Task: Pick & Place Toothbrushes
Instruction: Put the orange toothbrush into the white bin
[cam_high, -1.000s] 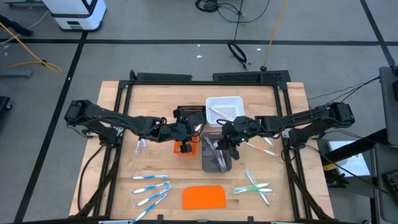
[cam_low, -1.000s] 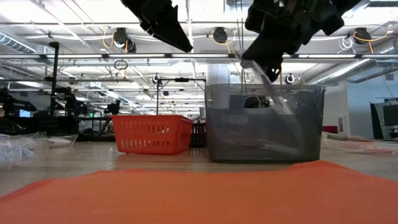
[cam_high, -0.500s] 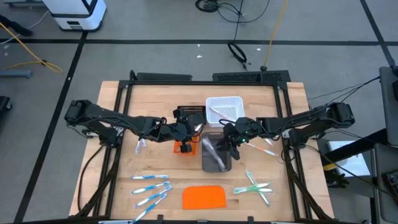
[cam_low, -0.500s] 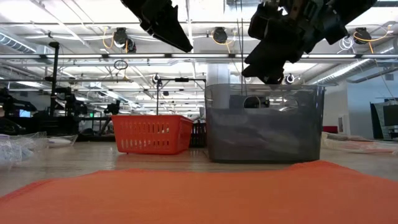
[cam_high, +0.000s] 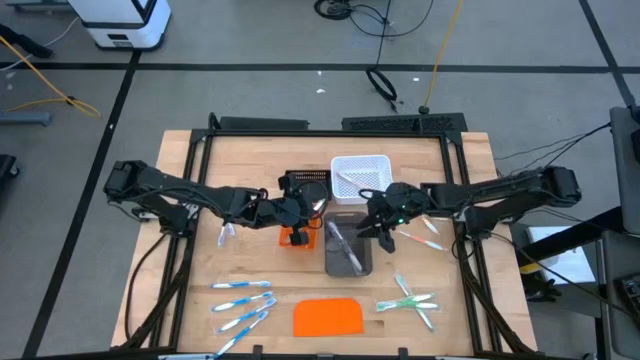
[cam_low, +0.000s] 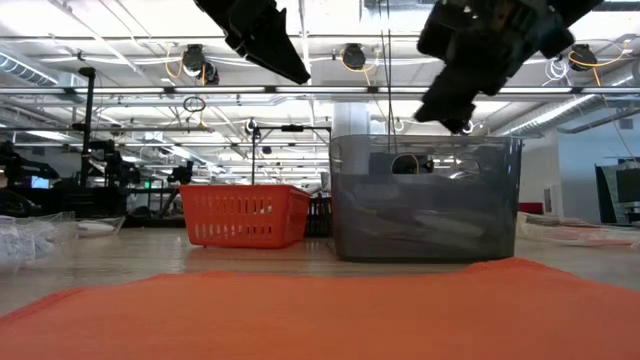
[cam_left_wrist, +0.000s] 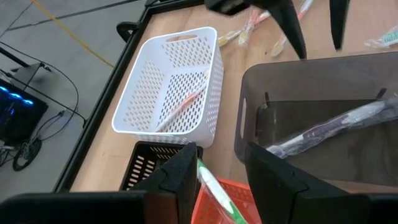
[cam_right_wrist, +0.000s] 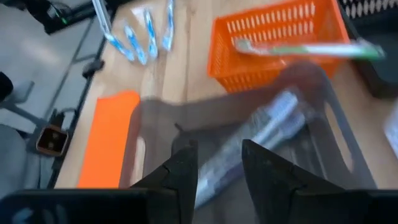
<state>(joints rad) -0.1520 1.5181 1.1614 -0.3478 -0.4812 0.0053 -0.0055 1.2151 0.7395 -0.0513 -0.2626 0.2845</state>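
A purple and white toothbrush (cam_left_wrist: 336, 127) lies inside the dark grey tray (cam_high: 347, 262). My right gripper (cam_right_wrist: 217, 168) hangs open above that tray's right side (cam_high: 374, 226), with nothing between its fingers. My left gripper (cam_left_wrist: 221, 168) hovers open over the orange tray (cam_high: 297, 238). A green toothbrush (cam_right_wrist: 298, 50) slants across that tray's rims. A pink toothbrush (cam_left_wrist: 181, 106) lies in the white tray (cam_high: 358, 178). Blue toothbrushes (cam_high: 243, 300), green ones (cam_high: 410, 300) and pink ones (cam_high: 420, 240) lie loose on the table.
A black tray (cam_high: 305, 183) stands behind the orange one, beside the white tray. A flat orange slab (cam_high: 328, 317) lies near the table's front edge, filling the foreground of the low view (cam_low: 320, 310). The bare wood lies mostly toward the left and far edges.
My right gripper has opened and let go of the purple and white toothbrush, which slanted down into the dark grey tray and now lies in it. The gripper has then drawn back a little toward the table's right edge.
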